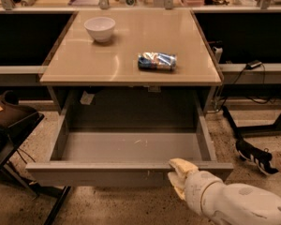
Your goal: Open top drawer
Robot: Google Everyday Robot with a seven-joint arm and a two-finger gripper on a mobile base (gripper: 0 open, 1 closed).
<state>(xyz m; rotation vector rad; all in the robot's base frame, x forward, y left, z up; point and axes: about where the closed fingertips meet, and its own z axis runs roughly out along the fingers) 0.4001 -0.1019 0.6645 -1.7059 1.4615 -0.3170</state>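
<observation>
I see one tan table (131, 60) with the top drawer (107, 173) standing wide open beneath it. My gripper (180, 172) covers part of the drawer's front rim right of centre, and I cannot tell whether it clasps the rim. On the tabletop sit one white bowl (99, 28) and one blue can (157, 61), its print unreadable.

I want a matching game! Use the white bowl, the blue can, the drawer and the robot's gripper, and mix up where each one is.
Things:
1. white bowl
2. blue can
3. top drawer
4. gripper

Places:
A. at the drawer's front edge, near its right end
B. pulled out below the tabletop
C. back left of the tabletop
D. lying right of centre on the tabletop

Pairs: 1-C, 2-D, 3-B, 4-A
</observation>
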